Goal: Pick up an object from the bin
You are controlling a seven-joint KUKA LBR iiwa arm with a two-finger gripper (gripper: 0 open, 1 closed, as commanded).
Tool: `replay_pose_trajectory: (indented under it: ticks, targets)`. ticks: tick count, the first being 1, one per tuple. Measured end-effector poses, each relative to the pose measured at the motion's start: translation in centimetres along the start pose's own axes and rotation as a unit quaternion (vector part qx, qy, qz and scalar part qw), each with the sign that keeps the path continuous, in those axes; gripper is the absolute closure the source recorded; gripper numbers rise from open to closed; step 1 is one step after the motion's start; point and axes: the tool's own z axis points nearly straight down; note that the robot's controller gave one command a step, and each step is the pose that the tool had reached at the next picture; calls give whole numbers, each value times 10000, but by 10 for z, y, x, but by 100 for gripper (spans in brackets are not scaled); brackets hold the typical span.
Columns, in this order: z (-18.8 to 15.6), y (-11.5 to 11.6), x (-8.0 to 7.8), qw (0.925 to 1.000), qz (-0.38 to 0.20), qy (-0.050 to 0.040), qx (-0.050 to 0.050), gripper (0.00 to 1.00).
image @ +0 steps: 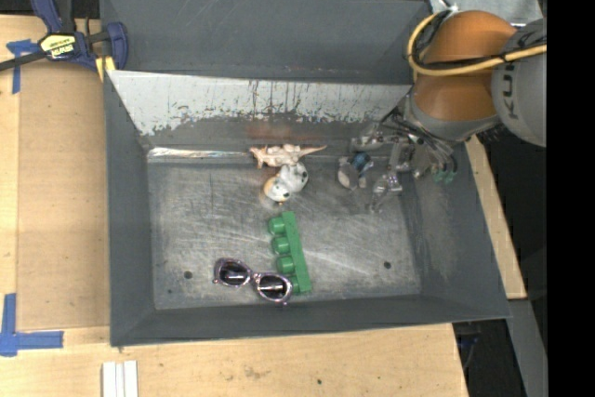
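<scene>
My gripper point(379, 174) hangs over the right rear part of the bin floor, its metal fingers pointing down and left. A small grey and blue thing point(353, 170) sits right at its fingertips, and I cannot tell whether it is gripped. To the left lies a white rounded toy point(285, 184) with dark spots, with a tan toy animal point(284, 152) just behind it by the back wall. A green block with round studs point(290, 253) lies in front of them, near the floor's middle.
A pair of purple-framed sunglasses point(253, 280) lies near the front wall, touching the green block's front end. The arm with its orange cover stands over the bin's right rim. Bare floor stretches along the left side and the front right.
</scene>
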Motion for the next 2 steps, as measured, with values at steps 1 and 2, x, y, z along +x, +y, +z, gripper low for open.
replay_pose_trajectory:
  ticks: [1, 2]
  targets:
    - [36, -25, -8, 9974, -725, 15, -1, 0]
    - [37, -23, -13, 9999, -153, -56, 20, 100]
